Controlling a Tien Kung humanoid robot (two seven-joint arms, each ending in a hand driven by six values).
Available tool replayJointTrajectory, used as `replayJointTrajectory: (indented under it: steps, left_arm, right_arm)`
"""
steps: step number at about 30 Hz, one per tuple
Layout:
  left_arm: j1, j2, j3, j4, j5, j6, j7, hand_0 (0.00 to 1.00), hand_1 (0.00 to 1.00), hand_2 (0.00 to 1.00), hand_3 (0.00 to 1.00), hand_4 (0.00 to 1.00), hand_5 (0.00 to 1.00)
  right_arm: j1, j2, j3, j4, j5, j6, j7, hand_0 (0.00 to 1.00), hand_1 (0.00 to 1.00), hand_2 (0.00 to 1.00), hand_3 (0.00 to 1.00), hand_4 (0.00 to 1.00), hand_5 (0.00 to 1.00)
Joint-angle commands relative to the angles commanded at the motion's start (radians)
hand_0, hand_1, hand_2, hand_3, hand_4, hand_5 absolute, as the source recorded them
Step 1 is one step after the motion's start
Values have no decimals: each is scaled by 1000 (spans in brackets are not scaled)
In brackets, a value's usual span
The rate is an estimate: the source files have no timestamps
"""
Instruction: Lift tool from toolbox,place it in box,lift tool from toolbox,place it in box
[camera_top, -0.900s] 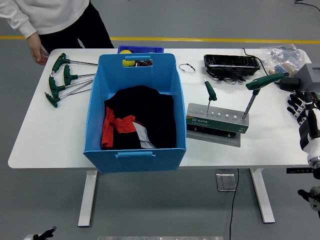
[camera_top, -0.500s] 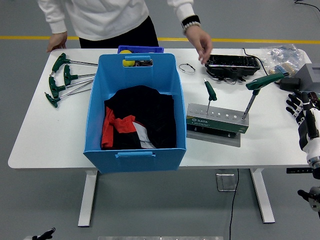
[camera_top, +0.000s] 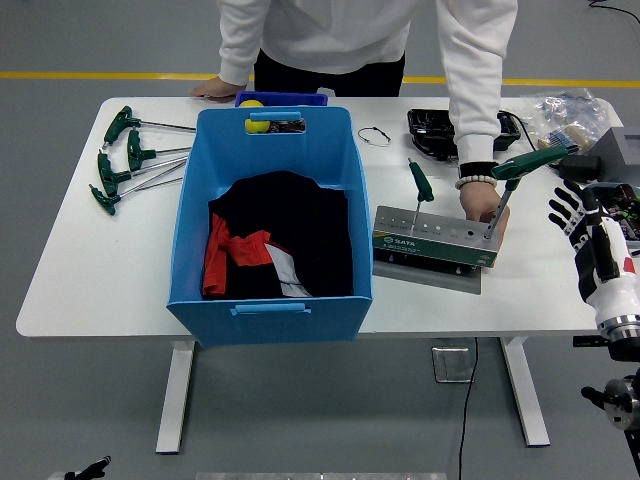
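Person's hand (camera_top: 480, 203) blocking toolbox (camera_top: 434, 238)

- Our right hand (camera_top: 578, 222) hovers over the table's right edge, fingers spread, holding nothing.
- Our right forearm (camera_top: 608, 290) rises from the near right corner.

Bright, even overhead light fills the scene, and the white surface (camera_top: 80, 270) reads clean without blown-out glare. Shadows are soft and short: a faint one lies under the metal tool stand (camera_top: 434, 240) and a darker pool sits inside the blue box (camera_top: 272, 300). Focus is sharp across the middle; the right hand (camera_top: 583, 232) near the edge looks slightly soft, with mild wide-angle stretch at the corners
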Motion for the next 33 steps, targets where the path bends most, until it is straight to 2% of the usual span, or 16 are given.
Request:
replayJointTrajectory:
  steps: [7,25,29,33]
  left_arm:
    - [-6,0,-2,0,-3,1,-1,854,839,822,613,721,547]
    - [-6,-1,-9,0,0,0,0,854,838,820,614,721,547]
    - [-7,0,-4,0,-6,0,-2,854,838,820,614,721,547]
    - [-7,1,-2,0,-9,1,-3,854,838,819,614,721,549]
  right_arm:
    - [-3,-13,-43,5,-6,-11,37,919,886,892,933,998,984]
    - [-2,-14,-5,16,-13,-36,40,924,884,893,931,998,997]
    - [3,-20,18,37,-77,-73,47,924,884,893,931,998,997]
    - [10,-35,33,70,-162,-91,32,935,889,901,931,998,972]
